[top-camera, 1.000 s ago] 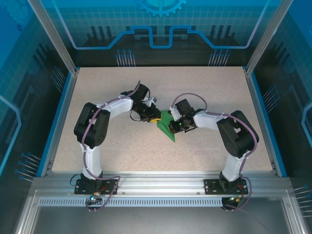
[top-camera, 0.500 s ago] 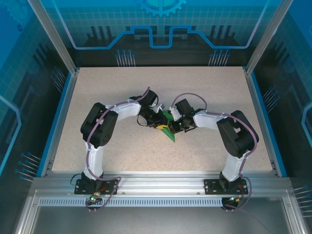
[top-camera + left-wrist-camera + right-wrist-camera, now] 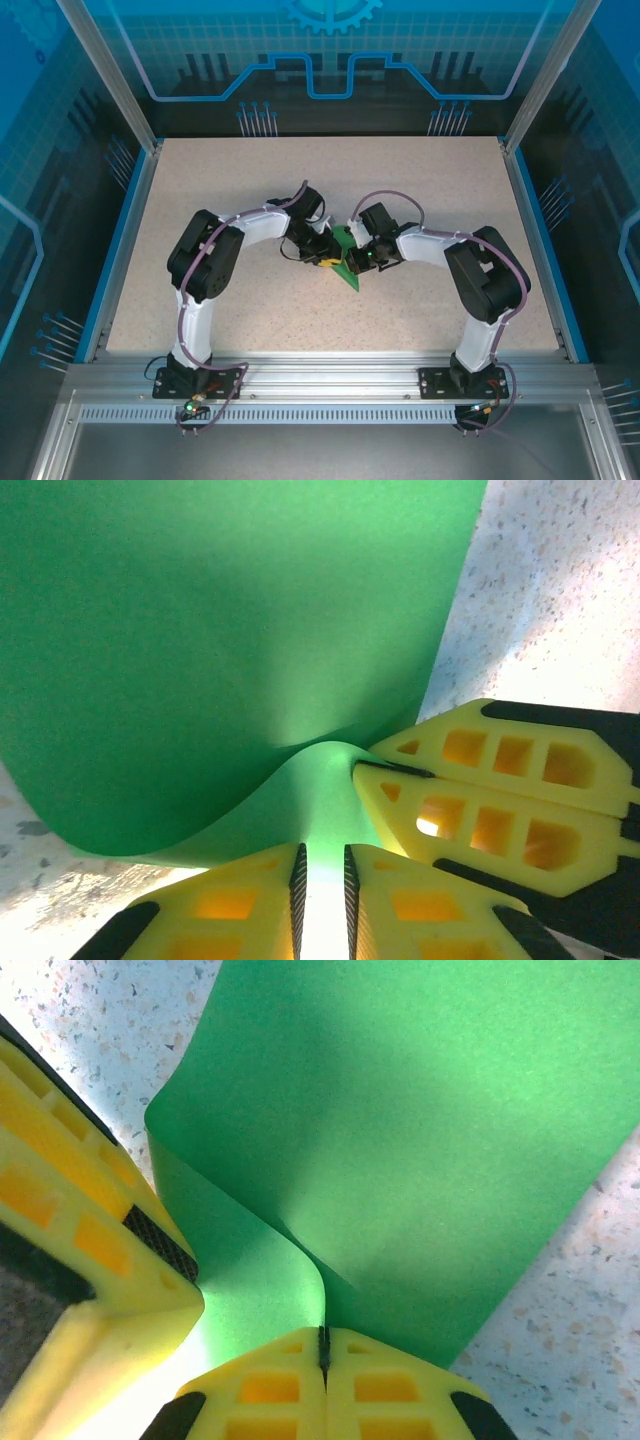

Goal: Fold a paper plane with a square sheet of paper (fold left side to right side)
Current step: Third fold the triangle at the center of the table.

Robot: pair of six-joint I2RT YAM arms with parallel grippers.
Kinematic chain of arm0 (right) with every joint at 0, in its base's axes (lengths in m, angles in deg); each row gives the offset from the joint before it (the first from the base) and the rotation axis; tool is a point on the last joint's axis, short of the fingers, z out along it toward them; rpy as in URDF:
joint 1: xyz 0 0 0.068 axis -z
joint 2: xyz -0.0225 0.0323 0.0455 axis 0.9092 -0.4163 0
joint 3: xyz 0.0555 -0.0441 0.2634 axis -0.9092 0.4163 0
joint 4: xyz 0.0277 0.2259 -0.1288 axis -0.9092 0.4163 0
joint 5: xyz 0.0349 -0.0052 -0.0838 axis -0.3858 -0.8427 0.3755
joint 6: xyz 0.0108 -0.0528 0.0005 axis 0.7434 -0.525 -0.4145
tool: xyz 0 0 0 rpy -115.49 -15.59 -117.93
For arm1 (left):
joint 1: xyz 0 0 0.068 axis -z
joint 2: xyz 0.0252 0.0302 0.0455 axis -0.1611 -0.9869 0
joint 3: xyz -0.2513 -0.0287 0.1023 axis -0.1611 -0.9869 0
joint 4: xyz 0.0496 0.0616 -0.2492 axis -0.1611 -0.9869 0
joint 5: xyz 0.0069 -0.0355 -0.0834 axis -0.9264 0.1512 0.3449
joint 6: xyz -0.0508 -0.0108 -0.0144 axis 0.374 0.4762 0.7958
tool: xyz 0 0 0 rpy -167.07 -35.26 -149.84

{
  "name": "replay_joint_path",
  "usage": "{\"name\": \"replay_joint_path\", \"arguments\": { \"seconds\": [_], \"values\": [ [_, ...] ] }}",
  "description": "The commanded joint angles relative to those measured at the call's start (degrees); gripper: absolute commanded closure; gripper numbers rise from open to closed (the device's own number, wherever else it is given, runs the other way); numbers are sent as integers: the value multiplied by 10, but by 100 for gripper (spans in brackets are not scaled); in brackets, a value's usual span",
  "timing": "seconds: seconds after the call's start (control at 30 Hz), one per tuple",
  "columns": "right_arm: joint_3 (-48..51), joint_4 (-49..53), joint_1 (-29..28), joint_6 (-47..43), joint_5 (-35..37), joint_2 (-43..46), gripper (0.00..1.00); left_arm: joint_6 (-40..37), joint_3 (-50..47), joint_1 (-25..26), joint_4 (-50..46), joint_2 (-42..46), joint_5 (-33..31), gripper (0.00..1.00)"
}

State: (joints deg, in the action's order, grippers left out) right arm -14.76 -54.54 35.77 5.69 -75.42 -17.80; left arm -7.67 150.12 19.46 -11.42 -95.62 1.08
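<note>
Starting from the near edge of the table (image 3: pixel 420 190), the two arms reach inward and meet about at its middle, with the green paper (image 3: pixel 350 277) between them. The left gripper (image 3: pixel 322 257) stands at the left side of the paper and the right gripper (image 3: pixel 357 262) at its right side, their tips almost touching. Neither arm is nearer to it than the other.

In the right wrist view the right gripper (image 3: pixel 323 1332) has its fingers pressed together on an edge of the paper (image 3: pixel 420 1110), which rises into the seam in a small curl. In the left wrist view the left gripper (image 3: pixel 322 855) has its fingers a little apart, and a raised hump of the paper (image 3: pixel 230 630) runs into that gap. Whether they really pinch it, I cannot tell. The fingers (image 3: pixel 480 810) of the right gripper lie just beside, on the right.

Beyond both tips the rest of the paper lies flat on the table and stretches toward the far edge. Its long axis goes from near to far, a little slanted.

For the fold, the left side must travel over this axis toward the right gripper. So I think the left gripper should carry while the right one holds the paper down. The hump could make a crease in a wrong place.
</note>
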Motion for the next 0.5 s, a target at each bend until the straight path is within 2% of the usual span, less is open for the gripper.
{"name": "replay_joint_path", "arguments": {
  "seconds": [0.0,0.47],
  "values": [
    [9,62,-9,-10,17,-27,100,-5,-6,3,-22,-13,-14,80],
    [10,61,-9,-10,17,-26,100,-8,-18,3,-31,-20,-37,80]
  ]
}}
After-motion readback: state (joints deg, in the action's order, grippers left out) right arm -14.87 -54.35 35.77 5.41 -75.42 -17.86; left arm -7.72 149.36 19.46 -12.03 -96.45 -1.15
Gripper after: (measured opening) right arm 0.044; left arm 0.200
